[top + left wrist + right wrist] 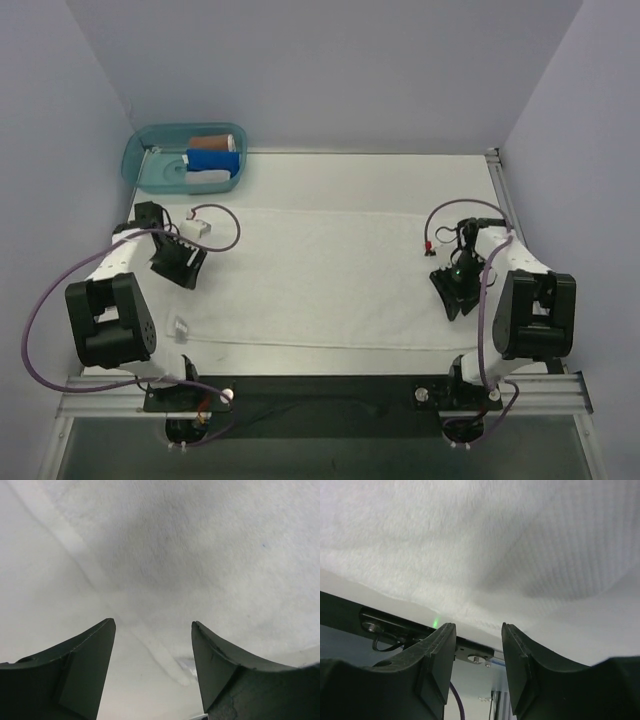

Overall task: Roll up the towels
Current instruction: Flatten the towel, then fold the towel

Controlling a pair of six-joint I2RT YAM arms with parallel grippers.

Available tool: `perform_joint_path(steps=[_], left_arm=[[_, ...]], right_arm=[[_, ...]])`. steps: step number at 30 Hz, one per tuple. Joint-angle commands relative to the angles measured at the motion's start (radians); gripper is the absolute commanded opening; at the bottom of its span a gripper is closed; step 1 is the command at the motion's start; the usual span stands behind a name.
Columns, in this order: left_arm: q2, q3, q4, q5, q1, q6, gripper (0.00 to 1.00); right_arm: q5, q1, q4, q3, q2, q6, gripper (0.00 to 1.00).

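Left tool (pixel 178 268) is released: in the left wrist view its two dark fingers (pixel 80 670) stand well apart with nothing between them, hanging just above the cloth near a hem band that runs diagonally across the frame. Whether the tips touch the cloth, can't tell. Right tool (pixel 452 292) is also released, with a narrower gap. In the right wrist view the fingers (pixel 437 665) are parted with the black front rail (pixel 350 617) and a purple cable (pixel 436 622) showing through the gap, and no cloth pinched. The white towel (pixel 320 280) lies spread flat on the bench (pixel 380 180), unrolled, long side running left to right and spanning most of the width between the two arms. The left tool sits over its left end, the right tool over its right end near the front edge. The towel's near edge runs along just short of the rail at the arm bases. At the far left corner of the bench is a teal bin (pixel 135 165), just behind the spread towel. It holds a brown roll (pixel 213 142), a blue roll (pixel 212 159) and a white roll (pixel 205 177) side by side.
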Motion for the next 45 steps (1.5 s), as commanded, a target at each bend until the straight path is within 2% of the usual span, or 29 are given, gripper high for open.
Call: perform_joint_path(steps=[1, 5, 10, 15, 20, 24, 28, 34, 39, 45], left_arm=[[-0.198, -0.006, -0.111, 0.090, 0.017, 0.114, 0.73], [-0.292, -0.070, -0.197, 0.042, 0.019, 0.203, 0.73], [-0.309, -0.164, -0.189, -0.016, 0.017, 0.248, 0.70], [-0.246, -0.066, -0.159, 0.088, 0.019, 0.160, 0.70], [-0.171, 0.115, -0.044, 0.156, 0.028, 0.019, 0.71], [-0.063, 0.203, 0.142, 0.278, 0.094, -0.133, 0.75], [0.062, 0.278, 0.353, 0.292, 0.100, -0.295, 0.78], [0.244, 0.379, 0.574, 0.286, 0.106, -0.458, 0.77], [0.388, 0.473, 0.605, 0.289, 0.103, -0.516, 0.76], [0.478, 0.510, 0.627, 0.283, 0.094, -0.539, 0.73]], right_arm=[[-0.002, -0.035, -0.189, 0.052, -0.164, -0.052, 0.43], [0.056, -0.064, -0.199, 0.001, -0.205, -0.126, 0.41], [0.041, -0.103, -0.105, -0.053, -0.109, -0.126, 0.36], [0.026, -0.118, -0.051, -0.005, 0.014, -0.111, 0.36], [-0.077, -0.142, -0.083, 0.194, 0.051, -0.076, 0.37], [-0.182, -0.165, -0.087, 0.425, 0.103, -0.008, 0.47], [-0.229, -0.181, -0.059, 0.637, 0.247, 0.104, 0.52], [-0.214, -0.187, -0.031, 0.951, 0.478, 0.220, 0.50], [-0.225, -0.185, -0.001, 1.102, 0.614, 0.268, 0.45], [-0.203, -0.164, 0.015, 1.226, 0.758, 0.302, 0.44]])
